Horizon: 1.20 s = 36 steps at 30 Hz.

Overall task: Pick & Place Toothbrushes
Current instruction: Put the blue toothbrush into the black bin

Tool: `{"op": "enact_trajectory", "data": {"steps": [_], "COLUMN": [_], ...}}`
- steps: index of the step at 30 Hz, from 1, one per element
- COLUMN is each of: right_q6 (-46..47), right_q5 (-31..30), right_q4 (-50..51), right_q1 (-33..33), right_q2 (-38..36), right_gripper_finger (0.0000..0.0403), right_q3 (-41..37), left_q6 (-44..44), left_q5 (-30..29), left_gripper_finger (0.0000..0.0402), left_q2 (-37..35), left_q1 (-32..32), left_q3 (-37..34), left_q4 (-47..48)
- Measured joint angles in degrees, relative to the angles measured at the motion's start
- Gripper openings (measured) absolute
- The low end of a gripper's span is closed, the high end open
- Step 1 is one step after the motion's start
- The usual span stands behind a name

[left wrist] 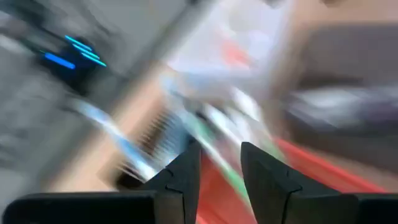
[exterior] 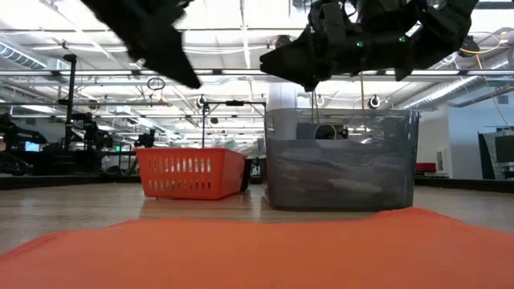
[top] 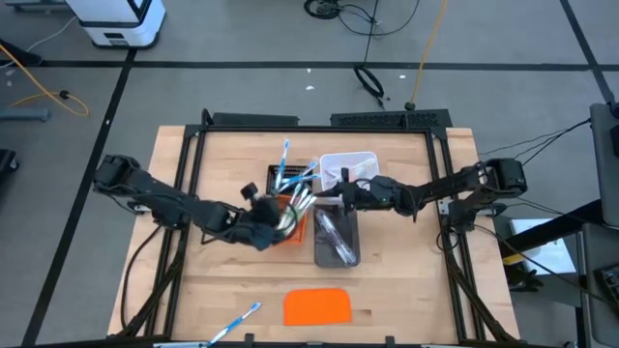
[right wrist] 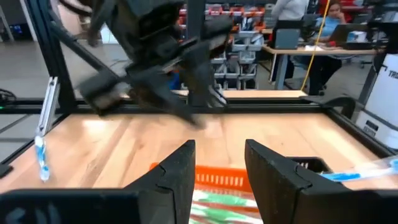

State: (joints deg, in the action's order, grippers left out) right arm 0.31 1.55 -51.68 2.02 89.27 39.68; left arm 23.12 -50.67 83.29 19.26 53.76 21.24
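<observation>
Green-and-white toothbrushes (top: 300,204) lie in the orange tray (top: 296,230), their ends sticking up over its rim. Blue toothbrushes (top: 288,174) rest in the black tray (top: 275,181), and one juts over its far edge. Another blue toothbrush (top: 236,324) lies alone on the table by the near edge. My left gripper (top: 279,222) hangs over the orange tray, open, with nothing between its fingers. My right gripper (top: 344,199) is open above the gap between the orange, white and grey trays, holding nothing.
A white tray (top: 348,166) sits toward the far side and a grey tray (top: 337,238) with pale sticks stands beside the orange one. A flat orange slab (top: 317,306) lies near the front edge. The black frame (top: 319,124) rims the table. Bare wood shows left and right of the trays.
</observation>
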Motion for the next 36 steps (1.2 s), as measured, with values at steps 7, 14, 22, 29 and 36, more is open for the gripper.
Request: {"op": "enact_trajectory", "data": {"steps": [7, 14, 22, 29, 36], "right_q6": [-0.1, 0.4, 0.3, -0.1, -0.1], "right_q5": [-0.2, -0.1, 0.0, 0.0, 0.0], "right_q4": [1.0, 1.0, 1.1, 1.7, 3.2], "right_q1": [-1.0, -1.0, -1.0, -1.0, -1.0], "right_q2": [0.0, 0.0, 0.0, 0.0, 0.0], "right_gripper_finger": [0.0130, 0.0130, 0.0130, 0.0130, 0.0130], "right_q3": [0.0, 0.0, 0.0, 0.0, 0.0], "left_q6": [20.0, 33.6, 49.4, 56.5, 56.4], "left_q5": [30.6, 47.4, 57.9, 67.2, 75.5], "left_gripper_finger": [0.0118, 0.0118, 0.0118, 0.0118, 0.0118], "left_q2": [-3.0, -0.9, 3.7, 9.7, 14.7], "left_q1": [3.9, 9.8, 16.7, 19.1, 17.7], "left_q3": [0.0, 0.0, 0.0, 0.0, 0.0], "left_q4": [13.8, 16.0, 10.2, 1.9, 0.7]}}
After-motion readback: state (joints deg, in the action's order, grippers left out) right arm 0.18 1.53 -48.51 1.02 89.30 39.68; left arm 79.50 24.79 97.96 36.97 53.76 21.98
